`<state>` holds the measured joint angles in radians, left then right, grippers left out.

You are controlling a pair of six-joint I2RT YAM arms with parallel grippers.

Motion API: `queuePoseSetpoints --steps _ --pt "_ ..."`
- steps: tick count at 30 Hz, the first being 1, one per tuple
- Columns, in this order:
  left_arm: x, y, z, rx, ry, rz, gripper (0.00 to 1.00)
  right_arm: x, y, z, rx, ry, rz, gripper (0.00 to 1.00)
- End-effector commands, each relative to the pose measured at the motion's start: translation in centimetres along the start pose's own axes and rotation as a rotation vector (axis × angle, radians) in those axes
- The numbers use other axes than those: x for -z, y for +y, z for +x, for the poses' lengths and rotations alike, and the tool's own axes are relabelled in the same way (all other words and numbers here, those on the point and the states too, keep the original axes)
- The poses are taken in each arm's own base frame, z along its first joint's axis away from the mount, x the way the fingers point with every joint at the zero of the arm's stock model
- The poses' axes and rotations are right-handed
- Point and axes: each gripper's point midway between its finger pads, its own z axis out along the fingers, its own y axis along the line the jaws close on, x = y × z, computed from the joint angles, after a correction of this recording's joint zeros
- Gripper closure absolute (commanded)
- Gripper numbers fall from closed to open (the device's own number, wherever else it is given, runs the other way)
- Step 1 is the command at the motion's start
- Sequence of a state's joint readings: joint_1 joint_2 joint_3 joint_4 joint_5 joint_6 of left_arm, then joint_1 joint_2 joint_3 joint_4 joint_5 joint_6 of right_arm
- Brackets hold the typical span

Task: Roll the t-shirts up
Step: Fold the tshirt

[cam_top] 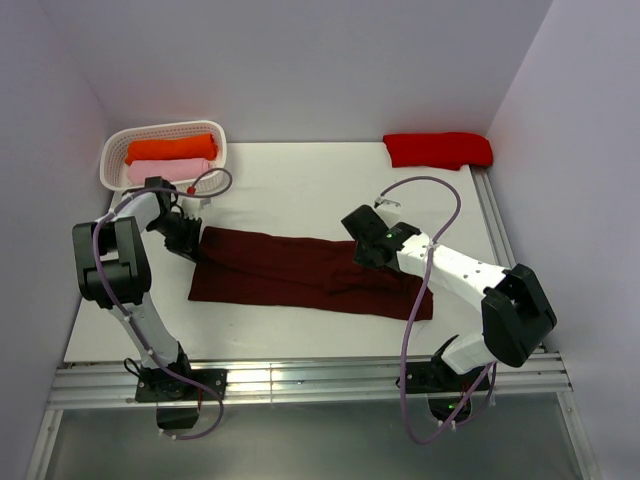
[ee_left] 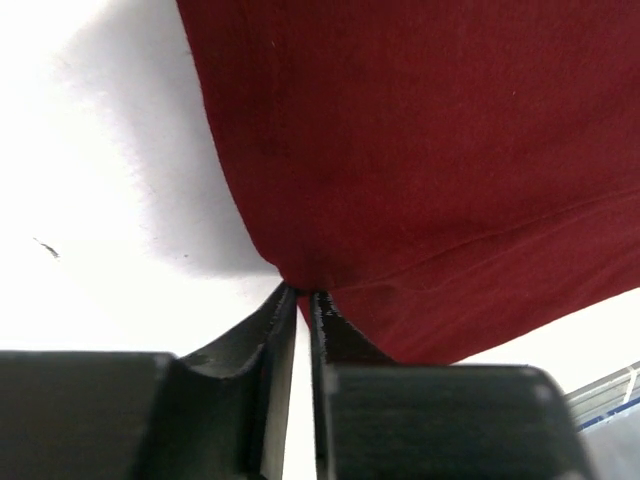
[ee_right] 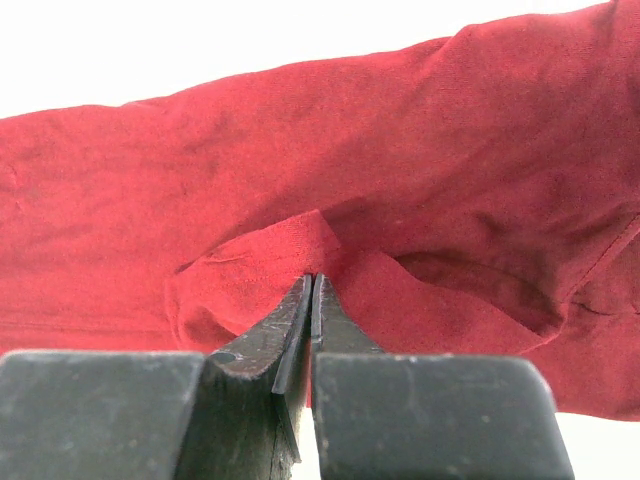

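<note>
Left wrist view shows me the left claw (ee_left: 303, 292) pinched on a hemmed corner of the soft maroon shirt (ee_left: 420, 150), the right wrist view the right claw (ee_right: 311, 278) clamped on its raised wrinkle.

Maroon t-shirt (ee_left: 420, 160): cut off by top and right edges in the left wrist view, by left and right edges in the right wrist view; from above its left end lies under the left gripper (ee_left: 303, 292) and its right part under the right gripper (ee_right: 311, 280), both sets of fingertips hidden. Pink t-shirt (cam_top: 165, 171) and orange t-shirt (cam_top: 170, 149): partly hidden by the basket (cam_top: 218, 150) wall at the table's (cam_top: 300, 180) far left corner.
</note>
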<state>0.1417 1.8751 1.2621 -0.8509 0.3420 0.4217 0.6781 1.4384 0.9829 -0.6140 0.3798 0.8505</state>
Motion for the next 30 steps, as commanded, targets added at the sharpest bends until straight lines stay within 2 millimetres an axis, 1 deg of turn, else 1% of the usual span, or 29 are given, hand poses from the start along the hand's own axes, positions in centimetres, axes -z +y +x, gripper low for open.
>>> queuePoseSetpoints --steps 1,6,9,12,13,14,15,16,17,18,19,20,22,23,25,26,27,29,30 --pt "1.5 0.3 -1.5 -0.009 -0.050 -0.024 0.88 1.2 0.8 -1.8 -0.018 -0.056 -0.032 0.97" --pt "1.8 0.6 -1.9 -0.013 -0.055 -0.039 1.00 1.2 0.7 -1.9 -0.020 -0.058 -0.029 0.97" --pt "2.2 0.7 -2.4 -0.021 -0.064 -0.045 1.00 1.5 0.7 -2.4 -0.017 -0.069 -0.023 0.98" --pt "3.0 0.9 -3.4 -0.035 -0.091 -0.058 1.00 1.7 0.6 -3.4 -0.014 -0.090 -0.014 1.00" --pt "3.5 0.9 -4.0 -0.042 -0.109 -0.063 1.00 1.6 0.6 -3.6 -0.012 -0.095 -0.008 1.00" --pt "3.8 0.9 -4.4 -0.046 -0.116 -0.065 1.00 1.5 0.4 -4.1 -0.014 -0.102 -0.002 1.00" --pt "4.1 0.9 -4.8 -0.047 -0.128 -0.064 1.00 1.7 0.6 -4.8 -0.009 -0.117 -0.007 1.00" --pt "4.7 0.9 -5.6 -0.054 -0.148 -0.066 1.00 1.7 0.7 -5.3 -0.007 -0.131 -0.005 1.00" --pt "5.0 0.9 -6.0 -0.060 -0.156 -0.065 1.00 1.7 0.4 -6.1 -0.001 -0.150 0.006 1.00" --pt "5.2 0.7 -6.5 -0.063 -0.167 -0.067 1.00 1.8 0.5 -6.7 0.000 -0.160 0.005 1.00" --pt "5.8 0.8 -7.5 -0.074 -0.190 -0.077 1.00 1.8 0.4 -7.4 0.010 -0.182 0.014 1.00" --pt "5.9 0.8 -7.9 -0.078 -0.198 -0.078 1.00 2.0 0.5 -8.5 0.001 -0.204 0.012 1.00" --pt "6.5 0.6 -9.0 -0.095 -0.222 -0.083 1.00 2.0 0.5 -9.4 0.005 -0.226 0.018 1.00" --pt "6.5 0.6 -9.4 -0.102 -0.227 -0.088 1.00 2.2 0.7 -10.3 0.012 -0.245 0.015 1.00" --pt "6.8 0.5 -10.6 -0.119 -0.248 -0.107 1.00 1.9 0.7 -11.4 0.007 -0.266 0.019 1.00" --pt "6.7 0.6 -11.0 -0.123 -0.254 -0.113 1.00 2.0 0.8 -12.3 0.015 -0.284 0.018 1.00" --pt "6.8 0.4 -11.7 -0.136 -0.265 -0.118 1.00 1.8 0.6 -13.1 0.008 -0.302 0.031 1.00" --pt "6.6 0.4 -12.3 -0.138 -0.264 -0.123 1.00 1.9 0.7 -14.2 0.020 -0.329 0.038 1.00" --pt "6.7 0.3 -12.9 -0.148 -0.271 -0.130 1.00 1.5 0.6 -14.7 0.020 -0.342 0.049 1.00"
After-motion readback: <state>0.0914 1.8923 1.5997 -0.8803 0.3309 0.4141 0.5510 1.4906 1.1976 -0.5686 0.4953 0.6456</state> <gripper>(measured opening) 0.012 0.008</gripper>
